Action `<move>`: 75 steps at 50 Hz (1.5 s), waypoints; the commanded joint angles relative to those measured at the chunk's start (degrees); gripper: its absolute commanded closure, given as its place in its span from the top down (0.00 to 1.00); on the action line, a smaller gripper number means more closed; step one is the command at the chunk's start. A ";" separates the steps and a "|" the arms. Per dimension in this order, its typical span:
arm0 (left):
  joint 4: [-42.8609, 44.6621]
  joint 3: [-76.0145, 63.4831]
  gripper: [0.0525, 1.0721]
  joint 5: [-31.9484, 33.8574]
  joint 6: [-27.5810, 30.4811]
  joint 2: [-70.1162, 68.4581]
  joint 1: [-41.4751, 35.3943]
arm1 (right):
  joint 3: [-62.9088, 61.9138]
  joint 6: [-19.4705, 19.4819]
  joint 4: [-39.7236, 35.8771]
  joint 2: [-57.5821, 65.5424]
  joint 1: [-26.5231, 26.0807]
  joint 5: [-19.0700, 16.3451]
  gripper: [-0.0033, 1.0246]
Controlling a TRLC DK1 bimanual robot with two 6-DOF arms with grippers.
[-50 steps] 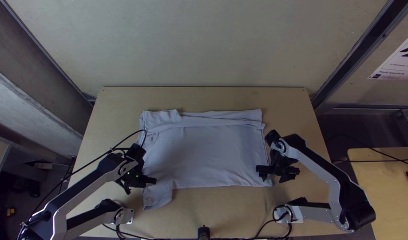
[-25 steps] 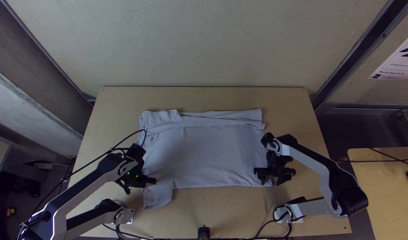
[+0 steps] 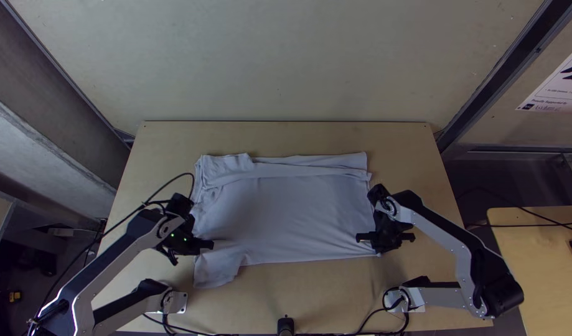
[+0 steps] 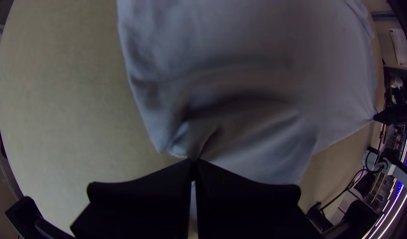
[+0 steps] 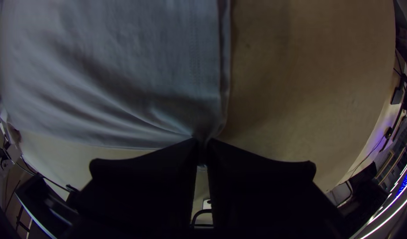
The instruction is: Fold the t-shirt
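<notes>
T-shirt spread, top view; 2 wrist views: left gripper pinching bunched edge, right gripper pinching corner.

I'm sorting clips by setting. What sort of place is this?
Probably a robotics lab or test booth: two mounted robot arms, a plain wooden table with a shirt, and walls close behind.

Creased pale t-shirt in the left claw
</notes>
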 commanded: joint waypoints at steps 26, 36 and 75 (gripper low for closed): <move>-4.18 6.38 0.03 0.51 12.41 -1.71 14.93 | 5.65 -1.43 -0.46 -2.19 -4.26 3.42 0.03; -4.18 12.18 0.03 0.60 11.89 2.51 14.58 | 10.84 -1.52 -0.46 0.00 -4.52 4.03 0.03; -2.68 40.48 0.03 -0.11 14.26 28.35 15.99 | 35.10 -3.54 0.24 18.37 -7.51 7.20 0.03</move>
